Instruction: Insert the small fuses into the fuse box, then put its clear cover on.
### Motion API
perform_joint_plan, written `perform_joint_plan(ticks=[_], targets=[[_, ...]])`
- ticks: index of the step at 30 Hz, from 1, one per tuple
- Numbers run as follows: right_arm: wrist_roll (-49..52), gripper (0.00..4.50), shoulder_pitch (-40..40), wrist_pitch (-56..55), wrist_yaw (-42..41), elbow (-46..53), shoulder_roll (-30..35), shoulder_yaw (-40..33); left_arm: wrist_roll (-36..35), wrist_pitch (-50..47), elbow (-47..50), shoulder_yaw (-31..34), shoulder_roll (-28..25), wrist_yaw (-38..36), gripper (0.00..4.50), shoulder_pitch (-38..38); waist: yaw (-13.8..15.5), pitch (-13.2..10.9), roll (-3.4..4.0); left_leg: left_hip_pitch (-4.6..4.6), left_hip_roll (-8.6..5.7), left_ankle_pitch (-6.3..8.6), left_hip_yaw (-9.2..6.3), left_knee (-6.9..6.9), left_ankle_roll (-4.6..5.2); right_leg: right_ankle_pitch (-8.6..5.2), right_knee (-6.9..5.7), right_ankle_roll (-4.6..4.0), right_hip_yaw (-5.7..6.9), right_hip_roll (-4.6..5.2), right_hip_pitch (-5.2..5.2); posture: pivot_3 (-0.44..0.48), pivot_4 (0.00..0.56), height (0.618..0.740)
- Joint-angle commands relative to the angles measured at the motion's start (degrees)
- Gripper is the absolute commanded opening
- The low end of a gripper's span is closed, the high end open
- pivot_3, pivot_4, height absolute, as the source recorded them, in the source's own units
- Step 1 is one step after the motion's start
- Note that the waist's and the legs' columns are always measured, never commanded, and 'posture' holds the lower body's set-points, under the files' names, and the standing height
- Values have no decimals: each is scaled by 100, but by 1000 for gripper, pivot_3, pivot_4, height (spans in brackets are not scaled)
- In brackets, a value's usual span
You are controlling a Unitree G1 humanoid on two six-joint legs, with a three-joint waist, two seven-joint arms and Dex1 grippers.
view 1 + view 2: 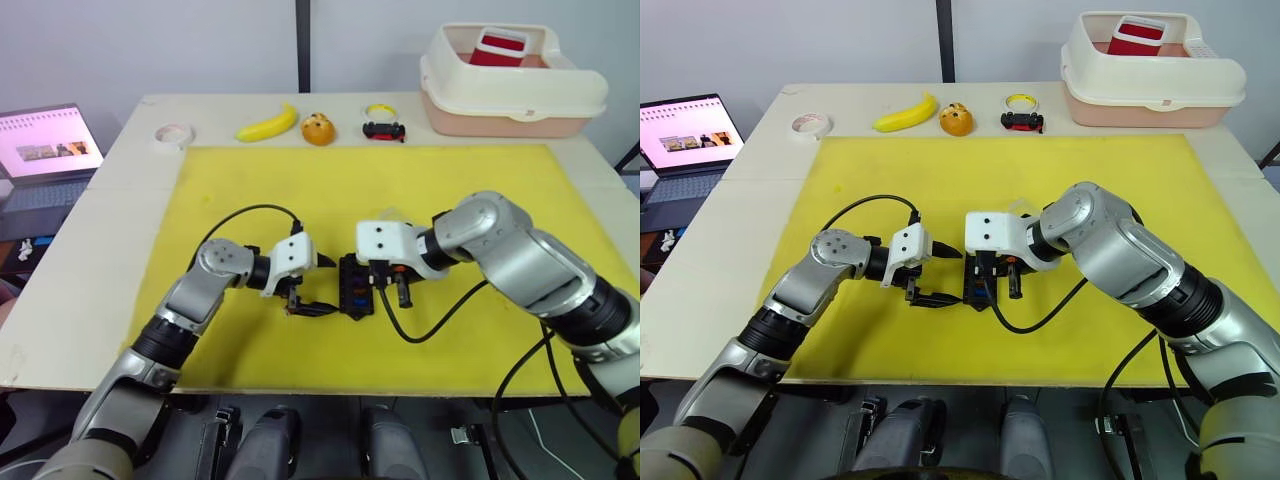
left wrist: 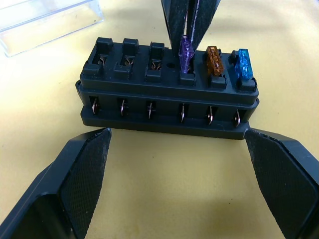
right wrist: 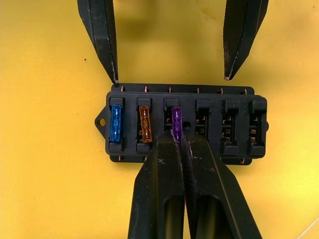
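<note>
On the yellow mat point(image 1: 480, 190), right end effector point(image 3: 178, 135) pinching purple fuse point(image 3: 176, 119), left end effector point(image 2: 177, 164) spread wide.

fuse box point(image 1: 355, 285) — betw both grippers, yellow mat point(image 1: 300, 190)

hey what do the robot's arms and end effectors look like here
Both arms are silver-grey metal with dark joint bands; each wrist carries a white plastic housing and a looping black cable. The left end effector has two black fingers with textured, dimpled pads. The right end effector has two narrow, tapering black fingers.
</note>
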State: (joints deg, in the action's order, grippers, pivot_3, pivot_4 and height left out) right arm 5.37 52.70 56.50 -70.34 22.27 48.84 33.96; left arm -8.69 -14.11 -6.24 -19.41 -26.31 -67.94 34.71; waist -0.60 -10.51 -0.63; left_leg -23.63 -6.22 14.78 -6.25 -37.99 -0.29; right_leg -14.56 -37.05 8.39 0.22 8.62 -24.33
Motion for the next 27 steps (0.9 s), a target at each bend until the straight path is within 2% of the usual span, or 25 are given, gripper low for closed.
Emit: perform_joint_plan(ticks=[1,2,3,5,7,27], targets=[[84,0,166,-2,-59,133,7,-139,7,98,96,60,10,16,4466,124,0,0,0,0,0,0,0,0,0,0,0,0,0,0,0,0,150,740],[85,0,158,-8,-56,138,11,-138,7,98,93,60,11,15,4466,126,0,0,0,0,0,0,0,0,0,0,0,0,0,0,0,0,150,740],[83,308,148,-10,-49,145,10,-132,8,102,90,60,12,15,4495,128,0,0,0,0,0,0,0,0,0,0,0,0,0,0,0,0,150,740],[81,1006,134,-1,-25,154,-6,-118,10,100,80,59,21,20,4500,143,-1,0,0,0,0,0,0,0,0,0,0,0,0,0,0,0,150,740],[107,1908,136,31,3,158,-39,-133,8,91,80,61,25,21,4500,153,-2,0,0,0,0,0,0,0,0,0,0,0,0,0,0,0,150,740],[590,1908,275,249,135,43,-61,-702,16,124,61,59,21,15,4500,183,-3,0,0,0,0,0,0,0,0,0,-1,0,0,0,-1,0,150,740]])
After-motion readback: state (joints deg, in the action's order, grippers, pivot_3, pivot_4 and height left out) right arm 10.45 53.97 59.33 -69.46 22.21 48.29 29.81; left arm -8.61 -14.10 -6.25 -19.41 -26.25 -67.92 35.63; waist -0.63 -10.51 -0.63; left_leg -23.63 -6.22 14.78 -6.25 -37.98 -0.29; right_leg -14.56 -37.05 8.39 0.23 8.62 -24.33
